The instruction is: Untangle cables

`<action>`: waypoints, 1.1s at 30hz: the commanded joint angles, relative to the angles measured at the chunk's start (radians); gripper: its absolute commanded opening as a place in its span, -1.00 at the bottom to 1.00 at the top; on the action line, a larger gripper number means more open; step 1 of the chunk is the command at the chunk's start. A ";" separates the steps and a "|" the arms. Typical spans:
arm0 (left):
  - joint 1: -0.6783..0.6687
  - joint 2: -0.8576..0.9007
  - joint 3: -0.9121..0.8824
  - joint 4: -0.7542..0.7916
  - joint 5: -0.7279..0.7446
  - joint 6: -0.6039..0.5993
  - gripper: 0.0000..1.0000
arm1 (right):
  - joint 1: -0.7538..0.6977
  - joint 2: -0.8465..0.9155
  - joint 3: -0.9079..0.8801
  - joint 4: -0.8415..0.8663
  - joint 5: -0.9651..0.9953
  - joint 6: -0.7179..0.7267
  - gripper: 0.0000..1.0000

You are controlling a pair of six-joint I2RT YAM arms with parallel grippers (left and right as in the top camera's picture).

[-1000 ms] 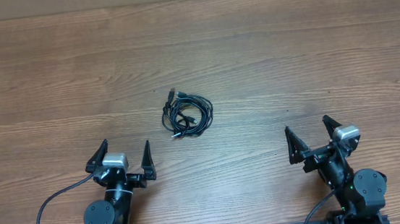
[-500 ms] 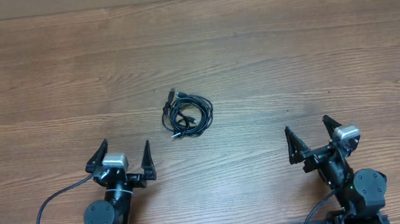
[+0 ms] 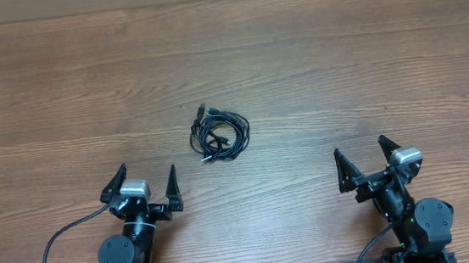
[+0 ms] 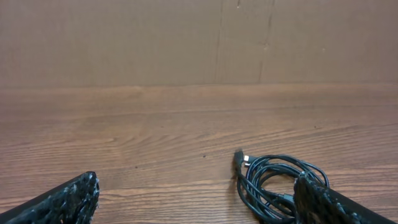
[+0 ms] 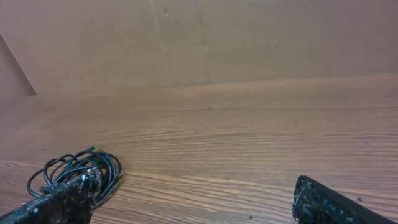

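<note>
The counter [image 3: 340, 71] is mid-brown wood with darker streaked grain. The cables [image 3: 220, 134] are black. The left pincer [image 3: 147, 168] and right pincer [image 3: 358, 145] are black, each backed by a pale grey block. The far wall [image 4: 124, 37] is plain tan.

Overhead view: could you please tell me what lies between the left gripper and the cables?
Only bare wooden table lies between the left gripper and the tangled cables; the overhead view shows it clearly.

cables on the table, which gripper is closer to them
The left gripper: the cables lie coiled just ahead and to its right, while the right gripper sits clearly farther from them.
</note>
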 commanded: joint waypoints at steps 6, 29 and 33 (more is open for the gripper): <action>0.005 -0.008 -0.003 -0.002 0.004 0.001 0.99 | -0.002 -0.006 0.006 0.002 -0.007 0.009 1.00; 0.005 -0.006 0.177 -0.255 -0.001 -0.027 0.99 | -0.002 -0.006 0.006 0.002 -0.007 0.009 1.00; 0.005 -0.006 0.208 -0.267 -0.003 -0.029 0.99 | -0.002 -0.006 0.006 0.002 -0.007 0.009 1.00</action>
